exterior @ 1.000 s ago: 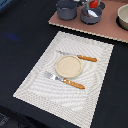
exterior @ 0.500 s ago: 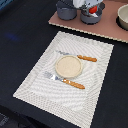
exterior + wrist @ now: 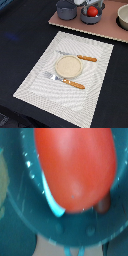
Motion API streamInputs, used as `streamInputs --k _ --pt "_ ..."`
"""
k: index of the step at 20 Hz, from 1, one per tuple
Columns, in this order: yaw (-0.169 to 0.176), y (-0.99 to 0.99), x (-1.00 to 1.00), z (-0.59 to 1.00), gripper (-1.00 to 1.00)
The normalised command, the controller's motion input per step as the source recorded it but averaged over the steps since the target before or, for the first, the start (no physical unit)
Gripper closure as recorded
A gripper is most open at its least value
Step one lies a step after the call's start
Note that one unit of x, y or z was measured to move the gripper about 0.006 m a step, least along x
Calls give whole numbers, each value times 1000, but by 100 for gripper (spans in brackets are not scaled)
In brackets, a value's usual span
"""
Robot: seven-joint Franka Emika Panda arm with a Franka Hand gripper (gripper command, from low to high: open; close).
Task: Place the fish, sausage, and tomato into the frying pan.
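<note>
Wrist view: tomato (image 3: 75,168) sits directly below gripper (image 3: 89,2), inside frying pan (image 3: 30,223); gripper's spread unreadable.

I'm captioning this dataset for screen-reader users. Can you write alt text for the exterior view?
A robot gripper hovers over a red tomato sitting in a blue-grey frying pan on a pinkish board, beside a taller grey pot. In front, a pale striped placemat holds a tan plate between two orange-handled utensils.
</note>
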Motion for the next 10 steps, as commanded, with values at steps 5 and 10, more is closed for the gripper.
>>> streamInputs --k 5,10 --pt "-10 114 37 447 -100" --pt "0 0 0 0 -100"
